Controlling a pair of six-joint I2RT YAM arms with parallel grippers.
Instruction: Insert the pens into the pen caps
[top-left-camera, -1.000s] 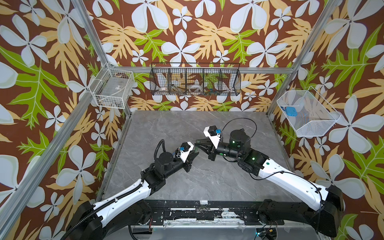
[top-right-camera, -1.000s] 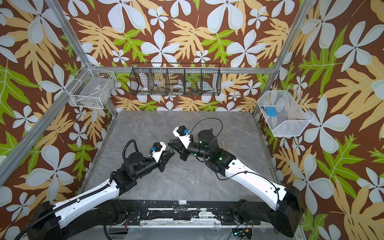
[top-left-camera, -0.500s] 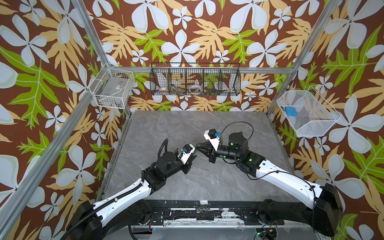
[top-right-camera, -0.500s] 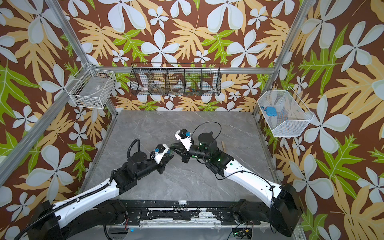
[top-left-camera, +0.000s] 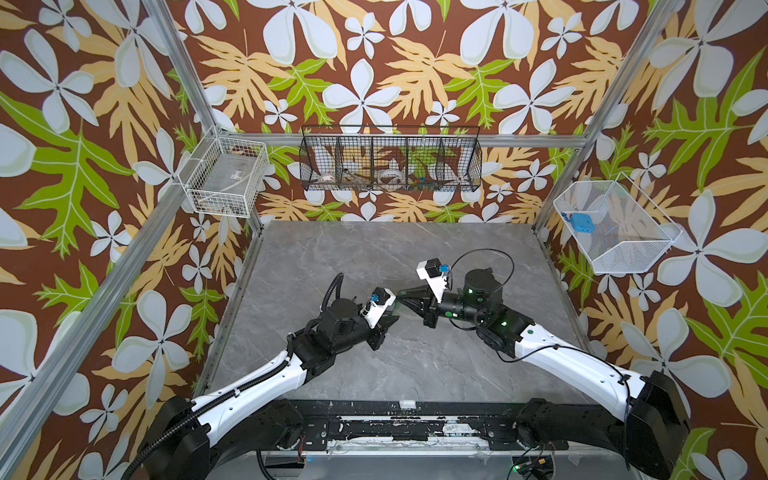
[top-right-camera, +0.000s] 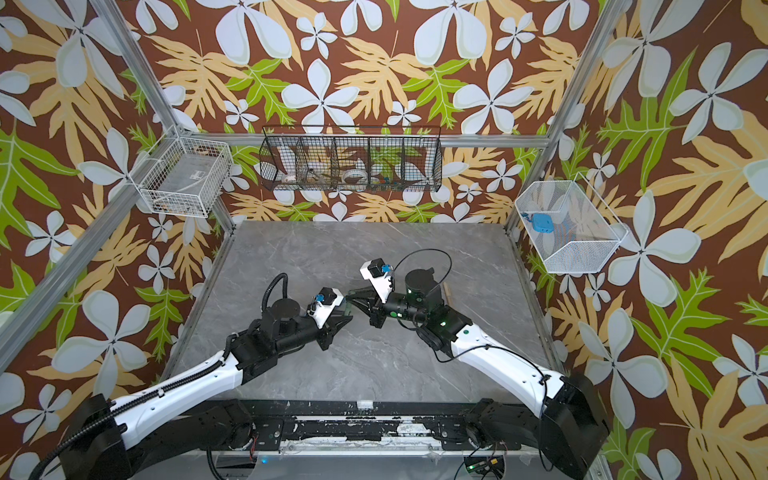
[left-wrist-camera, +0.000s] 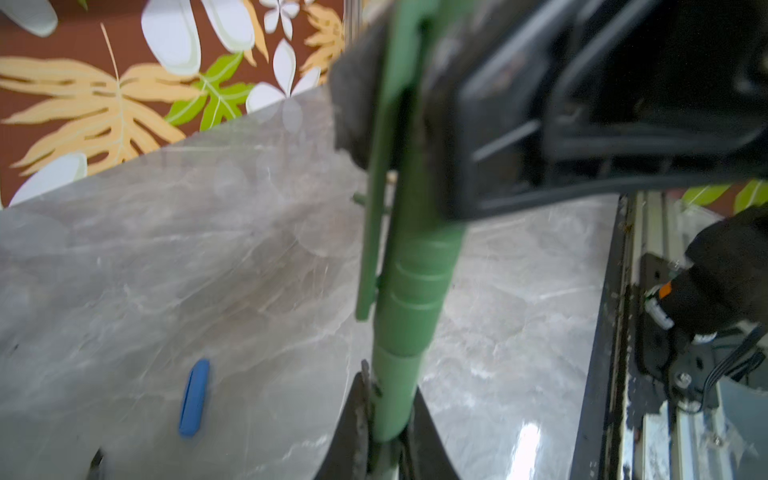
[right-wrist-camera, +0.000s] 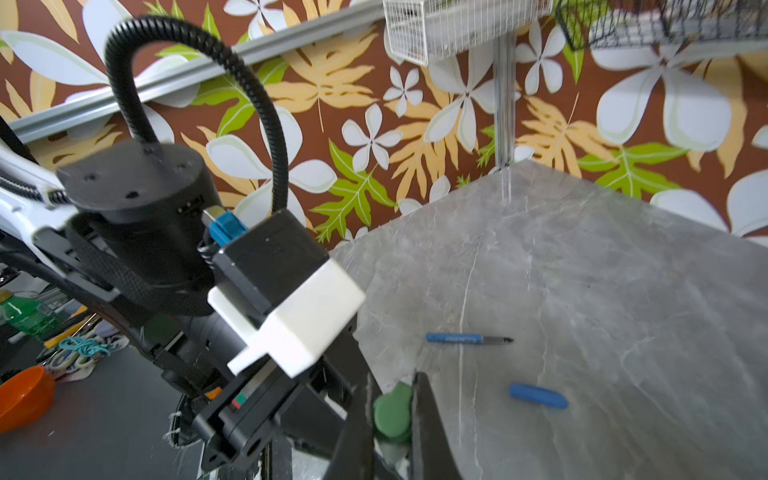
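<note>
A dark green pen is clamped in my shut left gripper. Its front end sits inside a dark green cap with a clip, and the pen's tip is hidden. My right gripper is shut on that cap. In both top views the two grippers meet tip to tip above mid-table, left gripper against right gripper. A blue pen and a blue cap lie apart on the table. The left wrist view also shows the blue cap.
The grey marble table is walled by aluminium posts. A black wire basket hangs at the back, and white wire baskets hang at the left and right. A tan stick shows partly behind the right arm.
My left gripper has sunk a little, with the pen still in the cap. The right wrist has shifted slightly. Both grips are unchanged.
</note>
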